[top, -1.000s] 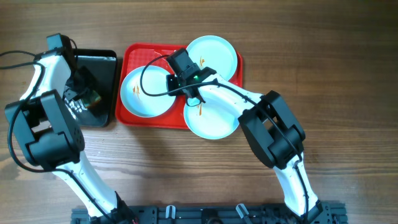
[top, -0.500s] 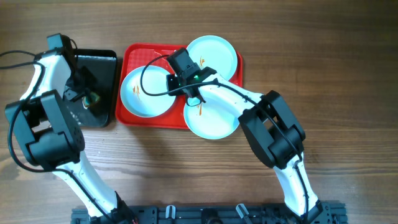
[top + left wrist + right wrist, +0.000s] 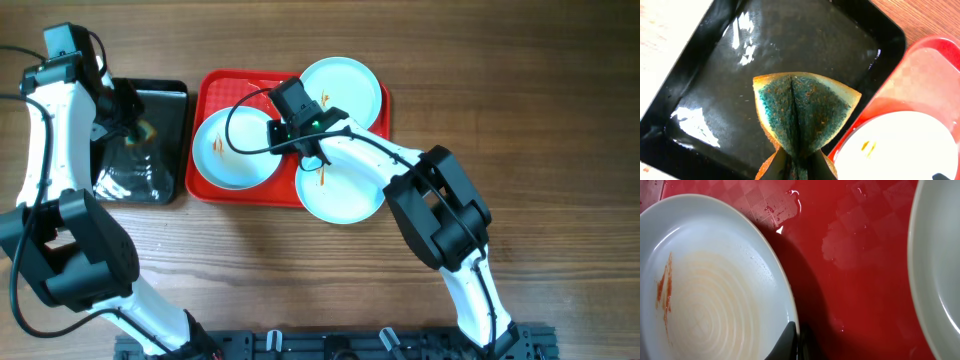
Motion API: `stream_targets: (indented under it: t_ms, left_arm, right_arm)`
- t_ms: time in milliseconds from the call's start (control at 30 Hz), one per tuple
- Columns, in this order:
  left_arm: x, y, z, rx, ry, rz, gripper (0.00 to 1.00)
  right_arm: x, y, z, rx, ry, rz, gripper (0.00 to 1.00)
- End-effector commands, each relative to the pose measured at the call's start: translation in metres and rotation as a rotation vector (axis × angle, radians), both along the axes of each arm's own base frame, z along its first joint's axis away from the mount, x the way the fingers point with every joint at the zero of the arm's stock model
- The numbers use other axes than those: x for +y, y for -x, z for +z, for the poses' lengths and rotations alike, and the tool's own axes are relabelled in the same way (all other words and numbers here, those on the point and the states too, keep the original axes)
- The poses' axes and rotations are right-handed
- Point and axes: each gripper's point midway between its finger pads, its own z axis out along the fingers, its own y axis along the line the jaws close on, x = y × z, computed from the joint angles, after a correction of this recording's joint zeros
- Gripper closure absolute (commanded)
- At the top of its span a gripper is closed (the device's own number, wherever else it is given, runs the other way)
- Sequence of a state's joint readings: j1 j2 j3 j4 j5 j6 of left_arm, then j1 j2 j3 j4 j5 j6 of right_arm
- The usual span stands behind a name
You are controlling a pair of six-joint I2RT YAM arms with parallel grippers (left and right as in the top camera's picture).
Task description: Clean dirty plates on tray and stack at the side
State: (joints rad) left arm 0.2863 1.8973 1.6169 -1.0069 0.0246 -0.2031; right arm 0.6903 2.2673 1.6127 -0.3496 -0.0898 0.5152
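The red tray holds three pale plates. The left plate has small orange marks. The far plate has a mark near its rim. The front plate has an orange streak and overhangs the tray's front edge. My right gripper sits where the plates meet. In the right wrist view it is shut on the rim of a smeared plate. My left gripper is shut on a green-and-yellow sponge above the black tray, its fingers pinching the sponge's fold.
The wet black tray lies just left of the red tray. The red tray's floor is wet with droplets. Another plate's rim is close on the right in the right wrist view. Bare wooden table surrounds both trays.
My left arm has swung toward the far left and raised the sponge off the black tray. The right arm and the plates have not moved.
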Motion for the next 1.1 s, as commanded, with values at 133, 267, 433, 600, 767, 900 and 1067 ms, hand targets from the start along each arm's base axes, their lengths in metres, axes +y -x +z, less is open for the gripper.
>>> stream_targets:
  t_ms: [133,267,433,600,767,900,1067]
  left_arm:
    - [-0.059,-0.016,0.008,-0.054,0.133,-0.165,0.96]
    - [-0.094,-0.023,-0.012,-0.061,0.13,-0.185,0.96]
    - [-0.124,-0.026,-0.048,-0.093,0.103,-0.248,0.96]
    - [-0.131,-0.02,-0.09,-0.095,0.042,-0.269,0.96]
    - [-0.122,0.004,-0.125,0.011,0.008,-0.239,0.96]
    - [-0.132,0.023,-0.131,0.084,0.072,-0.25,0.96]
    - [-0.173,0.076,-0.127,0.244,0.318,-0.434,0.96]
  right_arm:
    - [0.006,0.006,-0.013,0.033,-0.006,0.041,0.96]
    - [0.006,0.007,-0.012,0.036,-0.009,0.042,0.96]
    - [0.007,0.007,-0.012,0.037,-0.012,0.043,0.96]
    - [0.007,0.007,-0.012,0.037,-0.012,0.044,0.96]
    - [0.007,0.007,-0.012,0.037,-0.012,0.044,0.96]
    - [0.007,0.007,-0.012,0.037,-0.012,0.043,0.96]
    - [0.007,0.008,-0.013,0.041,-0.012,0.044,0.96]
